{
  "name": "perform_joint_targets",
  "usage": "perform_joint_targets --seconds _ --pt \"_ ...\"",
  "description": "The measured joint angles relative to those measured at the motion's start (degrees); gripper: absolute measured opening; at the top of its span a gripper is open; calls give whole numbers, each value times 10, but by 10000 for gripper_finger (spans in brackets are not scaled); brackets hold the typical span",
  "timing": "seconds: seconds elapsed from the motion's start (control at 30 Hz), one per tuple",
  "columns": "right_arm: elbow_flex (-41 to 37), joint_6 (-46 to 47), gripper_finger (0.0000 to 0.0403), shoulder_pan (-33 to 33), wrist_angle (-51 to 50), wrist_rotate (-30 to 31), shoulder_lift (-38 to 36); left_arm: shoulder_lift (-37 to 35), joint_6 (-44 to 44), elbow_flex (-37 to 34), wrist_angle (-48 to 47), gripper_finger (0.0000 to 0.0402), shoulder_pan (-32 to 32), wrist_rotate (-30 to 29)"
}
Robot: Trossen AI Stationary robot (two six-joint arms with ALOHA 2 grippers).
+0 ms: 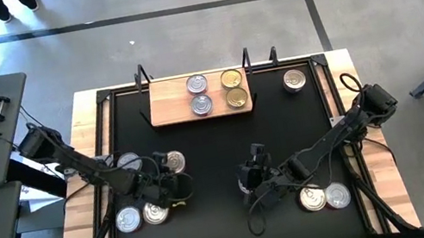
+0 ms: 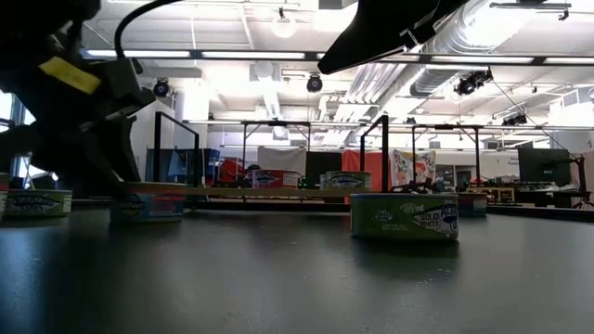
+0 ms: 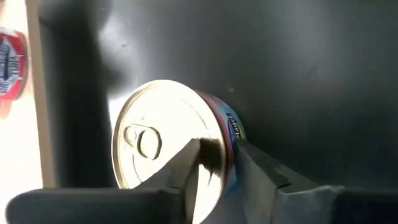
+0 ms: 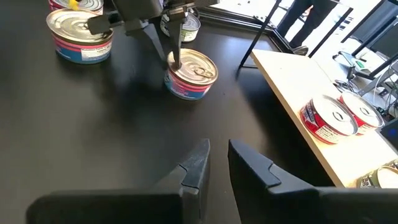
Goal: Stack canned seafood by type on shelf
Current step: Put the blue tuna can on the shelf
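The left tool (image 3: 227, 165) pinches the rim of a pink-banded tin (image 3: 168, 134) on the mat left of centre, starting a pickup. Next, lift it to the shelf (image 1: 167, 102), where 4 tins sit. The right tool (image 4: 216, 163) hovers narrow and empty.

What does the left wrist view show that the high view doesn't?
Only the left wrist view: the left gripper's fingers astride the rim of a tin, its pull tab and blue-red label.

Only the high view: the whole wooden board carrying four tins, the right gripper, scattered tins.

Both: the left gripper at that tin on the black mat.
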Motion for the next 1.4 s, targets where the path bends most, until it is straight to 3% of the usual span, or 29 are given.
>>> perform_joint_targets --seconds 0.23,0.53,0.9,1.13,1.4 --pt "0 0 48 0 0 0 0 -1 11 0 -1 6 13 -13" --pt "0 -1 48 0 0 0 0 2 9 56 -69 1 12 -7" --pt "0 -1 48 0 -4 0 0 1 -18 96 -106 0 6 -118" --pt "0 1 48 0 -4 0 0 -2 -6 115 -113 0 91 -163" --pt "0 5 48 0 -4 0 0 -2 119 161 -100 0 247 -94"
